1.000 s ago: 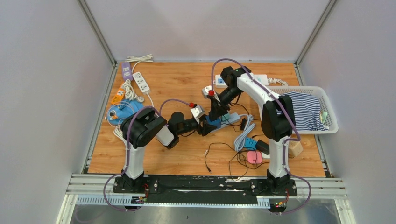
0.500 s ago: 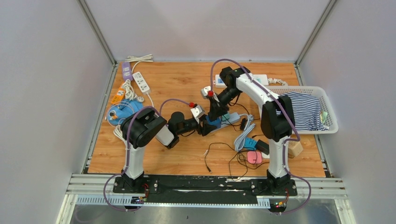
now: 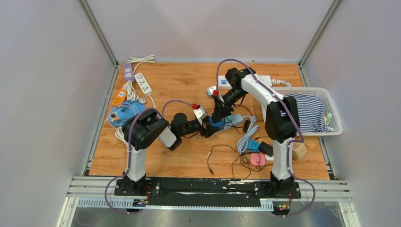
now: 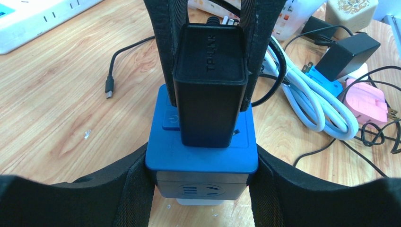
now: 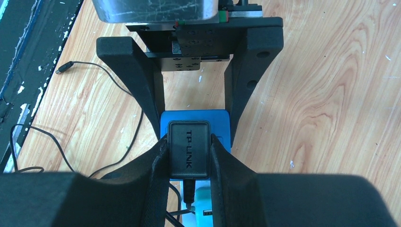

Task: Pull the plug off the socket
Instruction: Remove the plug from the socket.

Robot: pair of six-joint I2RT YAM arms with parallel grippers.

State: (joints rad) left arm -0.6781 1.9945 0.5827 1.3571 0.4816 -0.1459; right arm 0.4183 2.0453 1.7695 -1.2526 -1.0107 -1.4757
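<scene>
I have the right end effector (image 5: 189,158) pinching the black box-shaped plastic plug (image 4: 210,85) by its two smooth sides. The left end effector (image 4: 202,189) is clamped on the flanks of the blue cube-shaped plastic socket (image 4: 201,158). The plug sits seated on top of the socket at the centre of the left wrist view, and just right of middle on the wooden surface (image 3: 189,80) in the overhead view. I see four risks. The right pads could slide up the slick casing if the prongs hold tight. The socket could lift with the plug if my left hold is the weaker one. A tilted pull could jam the prongs. The thin black cord (image 5: 187,191) leaving the plug could snag in the tangle of black cords (image 3: 239,161) at lower right. I count one plug in hand, one blue socket, two end effectors, one pink plastic adapter (image 4: 366,101), one light blue looped cable (image 4: 312,104) and one white plastic basket (image 3: 314,89).
</scene>
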